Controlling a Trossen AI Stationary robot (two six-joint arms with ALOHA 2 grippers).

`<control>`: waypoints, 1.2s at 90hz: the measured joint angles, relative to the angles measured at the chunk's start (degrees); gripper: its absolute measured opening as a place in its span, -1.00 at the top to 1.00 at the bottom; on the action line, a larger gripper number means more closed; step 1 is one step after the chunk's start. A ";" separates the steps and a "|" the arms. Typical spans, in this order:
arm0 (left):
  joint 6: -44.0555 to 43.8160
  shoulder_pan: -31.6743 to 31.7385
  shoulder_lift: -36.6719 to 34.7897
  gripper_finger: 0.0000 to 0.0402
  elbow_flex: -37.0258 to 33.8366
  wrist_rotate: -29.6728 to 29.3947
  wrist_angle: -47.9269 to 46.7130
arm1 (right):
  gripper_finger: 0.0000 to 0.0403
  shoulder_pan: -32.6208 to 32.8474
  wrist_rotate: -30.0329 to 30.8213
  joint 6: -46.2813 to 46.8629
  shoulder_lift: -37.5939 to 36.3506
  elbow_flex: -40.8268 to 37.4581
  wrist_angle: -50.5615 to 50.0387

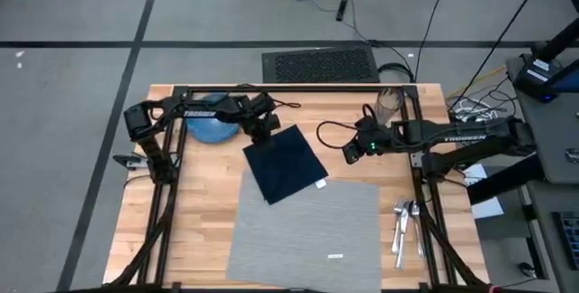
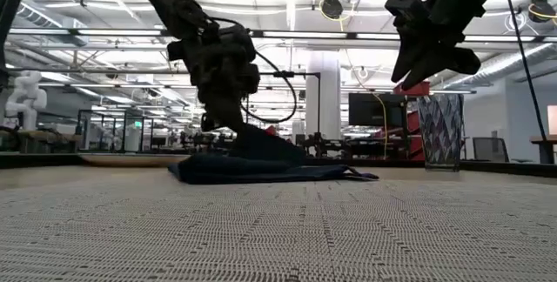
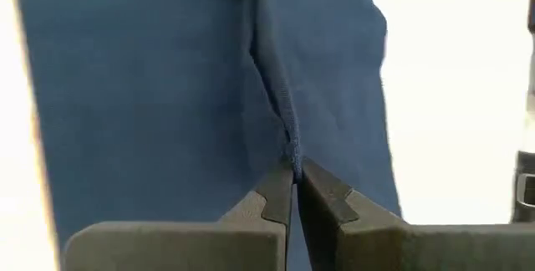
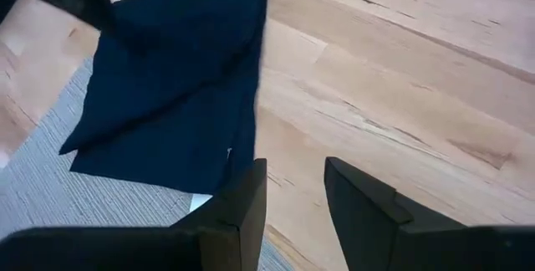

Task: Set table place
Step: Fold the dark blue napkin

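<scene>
Pinching a fold of the navy napkin (image 1: 285,164), the left gripper (image 1: 263,136) is sitting at the cloth's 11 o'clock corner; the napkin's long axis is running toward 5 o'clock, overlapping the grey placemat (image 1: 308,239). The right gripper (image 1: 351,152) is hovering at 3 o'clock, fingers spread.

the napkin (image 1: 287,174) overlaps the placemat's (image 1: 308,234) far left corner (partly on the table (image 1: 204,212)); plate (image 1: 211,128) behind it, cutlery (image 1: 404,223) right, glass (image 1: 388,105) far right.
</scene>
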 joint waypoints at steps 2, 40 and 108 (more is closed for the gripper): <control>-0.18 -0.44 0.00 1.00 0.00 0.10 0.34 | 0.46 0.00 0.02 0.03 0.00 0.00 0.20; -13.08 -7.19 -0.02 1.00 0.00 0.36 14.55 | 0.46 -0.02 -1.73 -1.01 0.00 0.00 3.85; -25.83 -12.78 5.94 1.00 0.04 -6.19 31.84 | 0.46 -0.02 -6.29 -3.67 -0.02 0.00 13.47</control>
